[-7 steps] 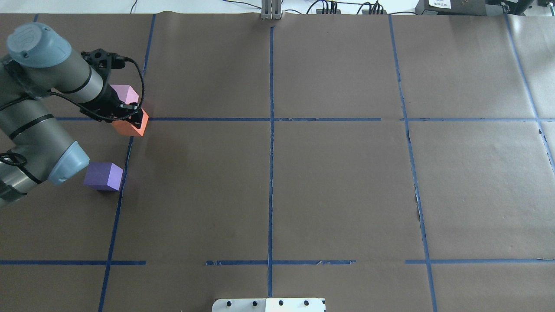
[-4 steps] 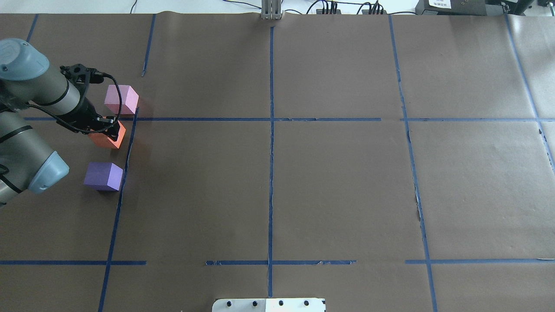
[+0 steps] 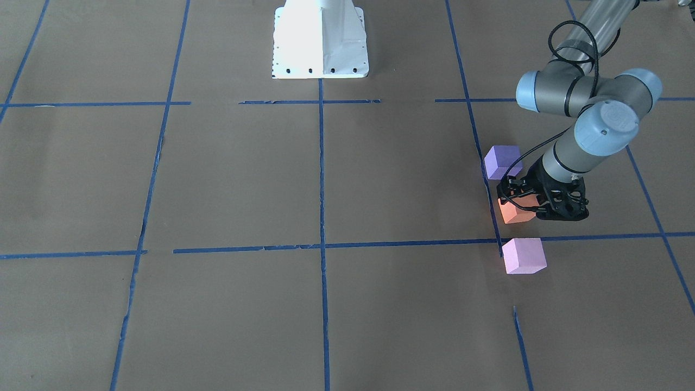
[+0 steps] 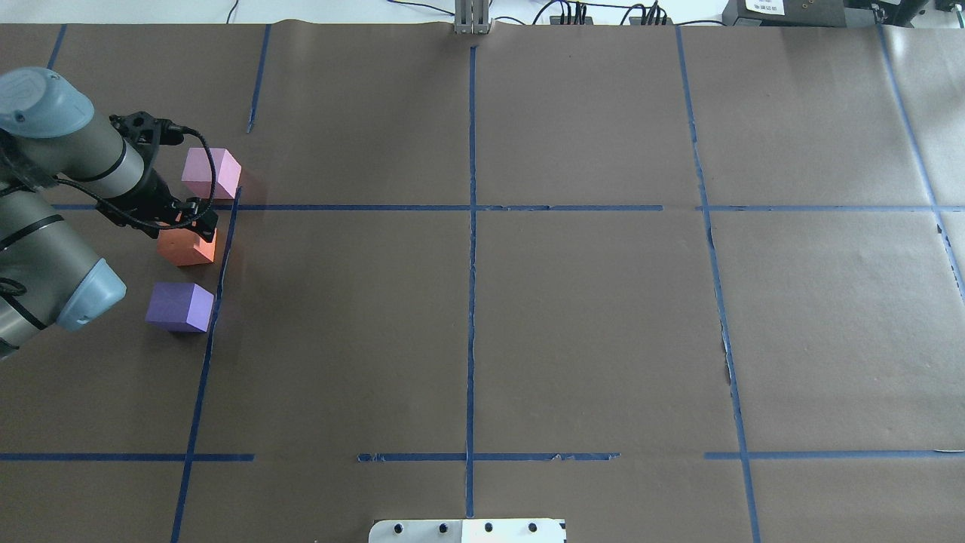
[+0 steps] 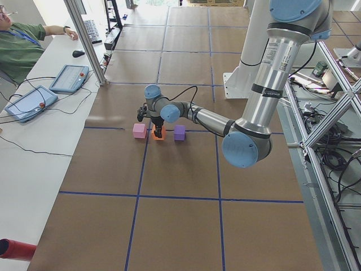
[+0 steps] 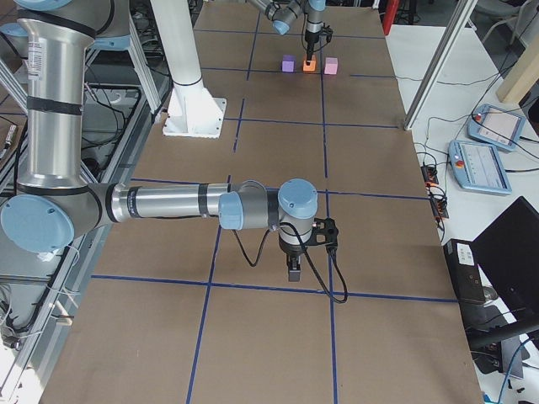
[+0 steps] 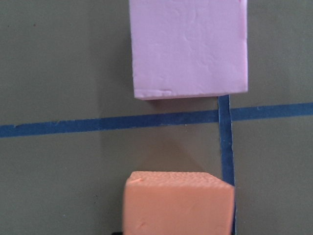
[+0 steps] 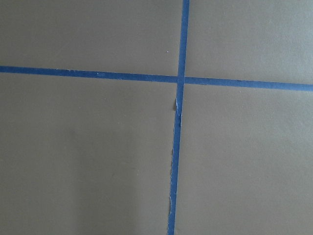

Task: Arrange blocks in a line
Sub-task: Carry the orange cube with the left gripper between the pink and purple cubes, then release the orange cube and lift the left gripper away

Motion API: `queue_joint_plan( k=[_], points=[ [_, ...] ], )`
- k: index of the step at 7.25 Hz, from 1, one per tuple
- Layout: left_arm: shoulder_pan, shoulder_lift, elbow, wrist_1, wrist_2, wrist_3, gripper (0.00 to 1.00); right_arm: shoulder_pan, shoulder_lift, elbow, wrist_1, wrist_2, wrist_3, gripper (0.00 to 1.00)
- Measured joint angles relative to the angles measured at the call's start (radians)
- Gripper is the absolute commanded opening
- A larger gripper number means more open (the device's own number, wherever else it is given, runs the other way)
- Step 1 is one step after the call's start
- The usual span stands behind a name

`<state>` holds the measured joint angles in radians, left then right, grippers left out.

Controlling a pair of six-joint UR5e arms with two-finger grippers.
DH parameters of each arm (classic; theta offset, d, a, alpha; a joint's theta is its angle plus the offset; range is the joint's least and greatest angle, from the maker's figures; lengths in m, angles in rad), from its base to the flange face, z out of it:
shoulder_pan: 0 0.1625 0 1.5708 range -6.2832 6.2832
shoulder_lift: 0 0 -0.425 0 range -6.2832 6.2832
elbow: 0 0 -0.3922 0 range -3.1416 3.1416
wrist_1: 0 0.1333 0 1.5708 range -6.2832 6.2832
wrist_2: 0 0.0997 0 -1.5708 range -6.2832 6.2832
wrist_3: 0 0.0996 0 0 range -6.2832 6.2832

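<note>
Row looks formed: orange block [image 4: 186,246] between pink block [image 4: 211,172] at 12 o'clock and purple block [image 4: 179,306] at 6. Remaining: clear left gripper [image 4: 197,222]; cannot tell whether its fingers grip.

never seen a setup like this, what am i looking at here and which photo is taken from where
This is a robot with two arms, the left arm and the right arm, at a table covered in brown paper with blue tape lines. Four fixed cameras look from above, from across the table and from each end. The two close-ups come from cameras on the wrists. Three foam cubes sit nearly in a row: the pink block, the orange block and the purple block. The left gripper is down at the orange block; whether it grips it, I cannot tell. The right gripper hangs over a tape crossing, far from the blocks.
</note>
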<state>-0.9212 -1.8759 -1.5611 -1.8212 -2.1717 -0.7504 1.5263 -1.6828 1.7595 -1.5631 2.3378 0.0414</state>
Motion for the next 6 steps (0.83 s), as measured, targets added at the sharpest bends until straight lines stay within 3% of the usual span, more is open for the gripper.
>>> queue_joint_plan(
  k=[2,4,6],
  points=[
    [-0.113,-0.009,-0.022,0.06,-0.03,0.094,1.0,0.0,0.0,0.0,0.0,0.0,0.0,1.0],
    [-0.293,-0.044,-0.087,0.301,-0.052,0.398,1.0,0.0,0.0,0.0,0.0,0.0,0.0,1.0],
    [-0.484,-0.016,-0.105,0.433,-0.056,0.726,1.0,0.0,0.0,0.0,0.0,0.0,0.0,1.0]
  ],
)
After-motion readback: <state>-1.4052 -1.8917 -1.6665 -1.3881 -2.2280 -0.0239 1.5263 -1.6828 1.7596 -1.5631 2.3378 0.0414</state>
